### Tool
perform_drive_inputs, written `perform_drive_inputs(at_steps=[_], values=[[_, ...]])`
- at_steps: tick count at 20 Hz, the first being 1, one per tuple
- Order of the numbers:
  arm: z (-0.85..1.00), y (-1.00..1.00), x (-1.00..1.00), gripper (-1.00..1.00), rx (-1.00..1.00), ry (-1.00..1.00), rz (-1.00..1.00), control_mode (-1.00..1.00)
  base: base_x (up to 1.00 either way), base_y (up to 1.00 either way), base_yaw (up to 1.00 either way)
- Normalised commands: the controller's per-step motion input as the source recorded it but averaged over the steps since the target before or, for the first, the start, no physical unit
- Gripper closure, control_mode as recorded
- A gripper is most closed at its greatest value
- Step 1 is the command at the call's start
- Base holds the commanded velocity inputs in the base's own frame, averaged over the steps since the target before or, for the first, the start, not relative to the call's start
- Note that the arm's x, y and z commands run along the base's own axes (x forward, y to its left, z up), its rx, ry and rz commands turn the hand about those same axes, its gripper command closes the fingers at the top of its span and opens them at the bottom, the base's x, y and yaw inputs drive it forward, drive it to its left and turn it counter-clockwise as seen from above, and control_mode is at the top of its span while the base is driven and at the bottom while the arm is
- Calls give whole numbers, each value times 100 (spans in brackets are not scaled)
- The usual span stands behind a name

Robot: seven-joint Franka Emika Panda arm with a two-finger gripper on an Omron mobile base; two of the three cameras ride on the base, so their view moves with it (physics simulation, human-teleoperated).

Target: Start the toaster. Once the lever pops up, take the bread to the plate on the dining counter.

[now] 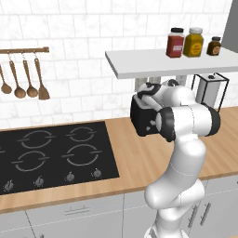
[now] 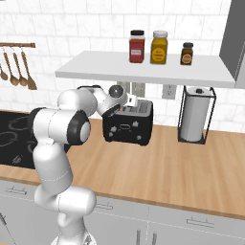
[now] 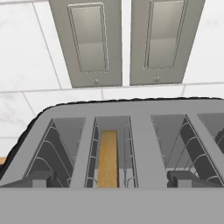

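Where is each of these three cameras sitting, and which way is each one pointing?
Left base view: behind the arm to its left, looking forward and down at the hob and worktop; the white arm rises lower right, partly covering the toaster.
Right base view: behind to its right; the arm rises lower left, reaching to the toaster by the paper towel holder.
Hand view: on the hand, looking down into the toaster's slots at the bread; dark fingertips at bottom.
Shared: the toaster.
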Motion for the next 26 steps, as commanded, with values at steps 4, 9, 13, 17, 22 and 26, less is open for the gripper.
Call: perform_drive_inputs(at_steps=[4, 9, 13, 17, 22, 26], values=[[0, 0, 0, -100, 0, 0, 0, -100, 0, 0, 0], [0, 0, 0, -100, 0, 0, 0, -100, 0, 0, 0], [0, 0, 0, -100, 0, 0, 0, -100, 0, 0, 0], [0, 0, 0, -100, 0, 0, 0, -100, 0, 0, 0], [0, 0, 0, -100, 0, 0, 0, -100, 0, 0, 0], [0, 0, 0, -100, 0, 0, 0, -100, 0, 0, 0]])
